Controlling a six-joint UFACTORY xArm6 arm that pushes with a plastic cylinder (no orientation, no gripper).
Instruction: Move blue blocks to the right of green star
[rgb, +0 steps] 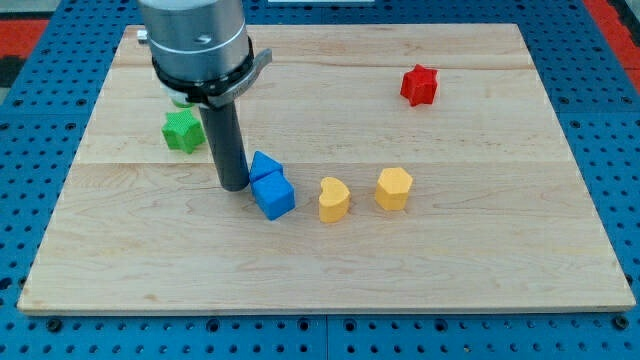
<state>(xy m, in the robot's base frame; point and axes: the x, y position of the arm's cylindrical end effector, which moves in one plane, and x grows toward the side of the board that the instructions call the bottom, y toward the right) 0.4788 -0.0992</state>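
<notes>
I carry no claw, only a rod; my tip (234, 186) rests on the worktop (480, 250), touching the blue triangular block (263, 165) and blue cube (273, 194) at its right. The green star (182, 131) sits up-left of my tip.

Blue blocks (270, 183), green star (182, 131), red star (419, 85) (two yellow blocks (364, 194)).

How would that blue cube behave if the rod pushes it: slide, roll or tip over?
The blue cube would probably slide, since it sits flat on the smooth wooden board. Rolling seems unlikely with its flat faces. It touches the blue triangular block, so the two may turn or drift apart, as my tip stands just to their left in the view.
</notes>
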